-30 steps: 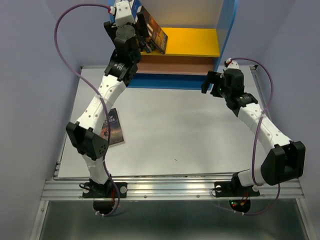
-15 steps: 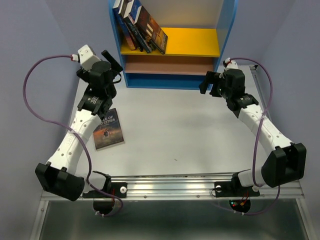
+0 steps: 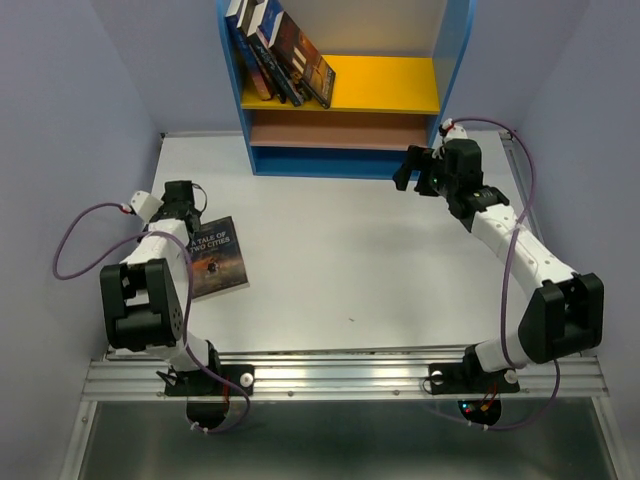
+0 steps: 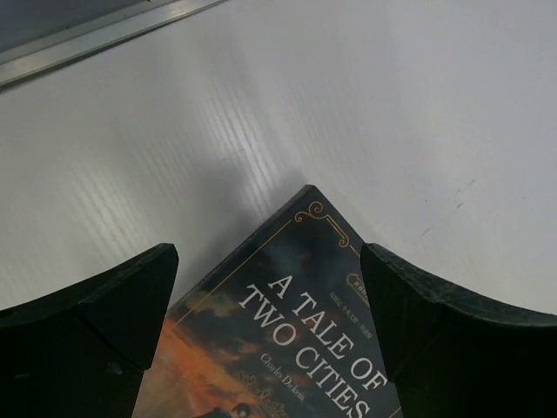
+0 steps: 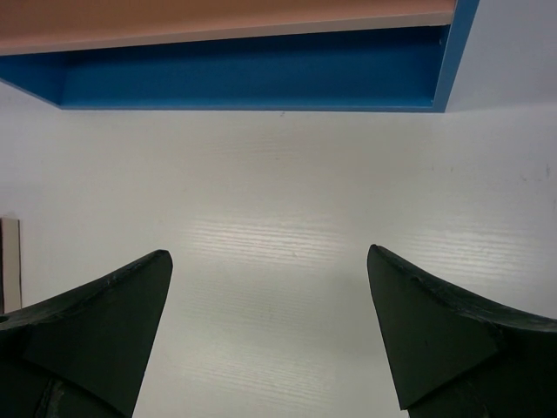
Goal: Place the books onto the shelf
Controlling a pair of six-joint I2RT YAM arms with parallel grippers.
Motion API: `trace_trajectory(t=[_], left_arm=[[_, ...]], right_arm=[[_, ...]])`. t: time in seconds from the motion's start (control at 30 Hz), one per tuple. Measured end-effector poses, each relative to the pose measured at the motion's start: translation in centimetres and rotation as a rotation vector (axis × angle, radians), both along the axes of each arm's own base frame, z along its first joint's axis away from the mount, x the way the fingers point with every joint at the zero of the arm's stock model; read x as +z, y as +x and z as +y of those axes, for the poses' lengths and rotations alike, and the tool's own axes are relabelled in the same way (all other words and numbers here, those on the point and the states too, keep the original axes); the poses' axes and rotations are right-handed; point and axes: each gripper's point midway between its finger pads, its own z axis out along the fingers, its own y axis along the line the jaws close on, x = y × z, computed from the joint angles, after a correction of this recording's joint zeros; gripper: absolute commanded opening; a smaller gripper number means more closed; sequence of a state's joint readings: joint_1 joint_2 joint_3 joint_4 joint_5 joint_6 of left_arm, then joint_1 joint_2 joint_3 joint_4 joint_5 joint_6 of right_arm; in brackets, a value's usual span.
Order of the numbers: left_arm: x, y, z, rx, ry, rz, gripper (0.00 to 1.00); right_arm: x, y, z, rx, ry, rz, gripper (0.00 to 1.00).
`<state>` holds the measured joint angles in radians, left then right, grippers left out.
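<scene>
Left gripper (image 4: 268, 257): released, jaws wide, above a corner of the Two Cities book (image 3: 215, 262), flat on the table (image 3: 380, 260) at 9 o'clock. Right gripper (image 5: 270, 261): released, empty, 2 o'clock, facing the shelf (image 3: 345, 160). Other books (image 3: 285, 55) lean on its yellow board, 12 o'clock

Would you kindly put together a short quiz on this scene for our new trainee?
1. True or false: the left gripper is shut on the book on the table.
2. The leaning books in the shelf stand on: A the yellow upper board; B the brown lower board; C the top of the frame.
3. Fill in: the title on the book on the table reads "A Tale of ___ Cities".

Key: 1 false, its jaws stand open over the book. 2 A. 3 Two.
</scene>
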<state>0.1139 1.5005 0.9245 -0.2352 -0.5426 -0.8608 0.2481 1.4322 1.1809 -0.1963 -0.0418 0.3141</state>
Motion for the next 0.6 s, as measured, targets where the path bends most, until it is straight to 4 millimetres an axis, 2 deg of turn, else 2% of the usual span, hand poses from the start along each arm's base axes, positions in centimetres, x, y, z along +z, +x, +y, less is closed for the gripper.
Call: trace_trajectory(t=[0.07, 0.2, 0.23, 0.33, 0.37, 0.4, 0.6], left_arm=[[-1.4, 0.7, -0.1, 0.003, -0.015, 0.009, 0.99], [-5.4, 1.8, -0.9, -0.010, -0.077, 0.069, 0.97], [-5.7, 2.6, -1.0, -0.022, -0.082, 0.055, 0.94], [-5.7, 3.9, -1.5, -0.057, -0.096, 0.027, 0.94], [-5.7, 4.2, -1.9, -0.070, -0.100, 0.019, 0.99], [-5.6, 4.6, -2.5, -0.089, -0.104, 0.008, 0.99], [-5.4, 6.2, -9.1, -0.248, -0.131, -0.009, 0.99]], right_arm=[[-0.4, 0.1, 0.1, 0.002, 0.000, 0.010, 1.00], [-0.9, 0.2, 0.1, 0.002, -0.002, 0.021, 1.00], [-0.9, 0.2, 0.1, 0.001, -0.001, 0.021, 1.00], [-0.9, 0.2, 0.1, 0.001, -0.001, 0.020, 1.00], [-0.9, 0.2, 0.1, 0.002, 0.000, 0.020, 1.00], [-0.9, 0.3, 0.1, 0.002, 0.000, 0.020, 1.00], [-1.7, 0.3, 0.7, 0.019, 0.016, 0.045, 1.00]])
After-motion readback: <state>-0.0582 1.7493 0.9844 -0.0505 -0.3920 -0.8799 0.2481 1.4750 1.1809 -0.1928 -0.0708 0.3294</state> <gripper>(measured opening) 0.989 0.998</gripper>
